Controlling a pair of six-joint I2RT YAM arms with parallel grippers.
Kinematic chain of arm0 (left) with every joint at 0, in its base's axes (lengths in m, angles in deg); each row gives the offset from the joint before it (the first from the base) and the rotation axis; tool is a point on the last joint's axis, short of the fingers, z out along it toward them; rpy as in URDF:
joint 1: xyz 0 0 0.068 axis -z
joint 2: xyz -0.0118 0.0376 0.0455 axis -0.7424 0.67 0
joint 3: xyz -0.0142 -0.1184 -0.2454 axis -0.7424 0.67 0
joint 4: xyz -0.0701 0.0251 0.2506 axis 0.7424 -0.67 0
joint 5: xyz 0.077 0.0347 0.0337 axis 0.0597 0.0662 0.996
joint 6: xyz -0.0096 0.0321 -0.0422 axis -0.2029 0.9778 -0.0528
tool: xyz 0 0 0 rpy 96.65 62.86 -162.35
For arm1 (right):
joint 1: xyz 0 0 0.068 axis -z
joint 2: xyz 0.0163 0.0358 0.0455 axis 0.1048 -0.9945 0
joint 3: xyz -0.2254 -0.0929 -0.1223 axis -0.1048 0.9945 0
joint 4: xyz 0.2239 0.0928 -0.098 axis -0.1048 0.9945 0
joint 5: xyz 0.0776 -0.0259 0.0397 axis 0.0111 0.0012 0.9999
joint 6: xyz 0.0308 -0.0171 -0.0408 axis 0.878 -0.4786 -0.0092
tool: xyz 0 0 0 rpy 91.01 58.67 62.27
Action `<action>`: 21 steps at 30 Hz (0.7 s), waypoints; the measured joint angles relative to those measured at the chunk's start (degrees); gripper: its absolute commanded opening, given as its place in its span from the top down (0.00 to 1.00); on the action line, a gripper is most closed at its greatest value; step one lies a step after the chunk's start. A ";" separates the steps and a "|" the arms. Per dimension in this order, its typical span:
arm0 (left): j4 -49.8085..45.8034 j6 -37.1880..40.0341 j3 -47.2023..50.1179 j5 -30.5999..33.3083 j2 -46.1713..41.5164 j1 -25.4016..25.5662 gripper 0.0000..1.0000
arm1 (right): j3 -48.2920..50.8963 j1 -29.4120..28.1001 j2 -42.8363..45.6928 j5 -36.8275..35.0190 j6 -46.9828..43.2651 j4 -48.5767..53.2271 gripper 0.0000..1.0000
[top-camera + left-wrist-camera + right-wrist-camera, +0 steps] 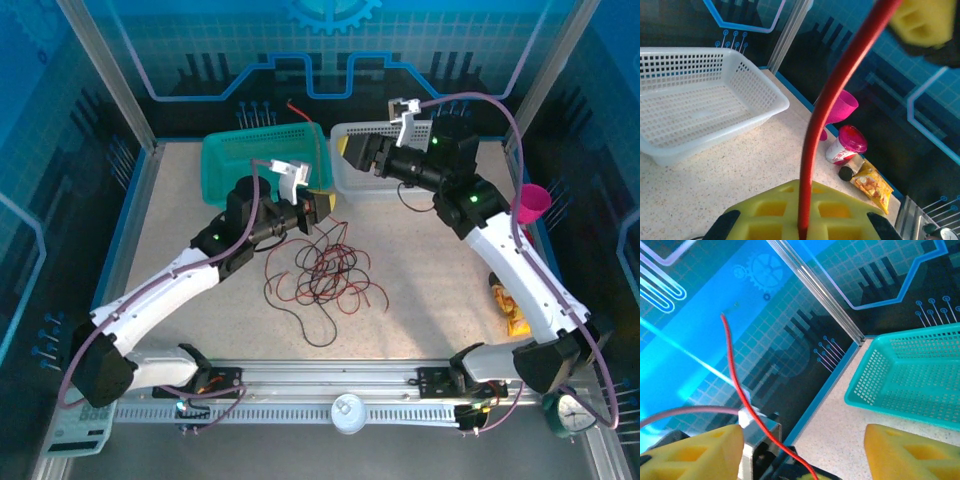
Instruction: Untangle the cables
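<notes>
Red cable (815,125) clamped in left gripper (802,225), right gripper (802,440) apart, white basket (760,95), pink cup (842,107) beyond

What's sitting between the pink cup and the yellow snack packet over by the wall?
In the left wrist view, a white tub with a magenta lid and a black round object sit between the pink cup and the snack packet.

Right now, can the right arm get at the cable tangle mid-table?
Probably yes. The right gripper hangs open over the white basket, with bare table between it and the cable tangle. The left gripper, shut on a red cable, sits close beside that path.
</notes>
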 measured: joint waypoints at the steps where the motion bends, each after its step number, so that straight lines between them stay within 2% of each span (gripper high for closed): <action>1: -0.26 0.22 -0.39 0.00 0.00 0.00 1.00 | 0.83 0.00 0.09 0.02 0.02 -0.33 0.27; 6: -2.25 1.42 -2.08 -0.11 0.00 0.00 1.00 | 4.37 -0.72 0.20 0.24 -0.28 -0.81 0.23; 11: -3.30 1.81 -2.91 -1.20 0.02 0.00 1.00 | 4.52 -1.77 0.20 1.27 -2.10 -1.09 0.22; 21: -5.29 1.92 -4.04 -4.70 1.49 0.00 1.00 | 0.59 -2.14 -1.05 4.02 -3.80 -1.81 0.33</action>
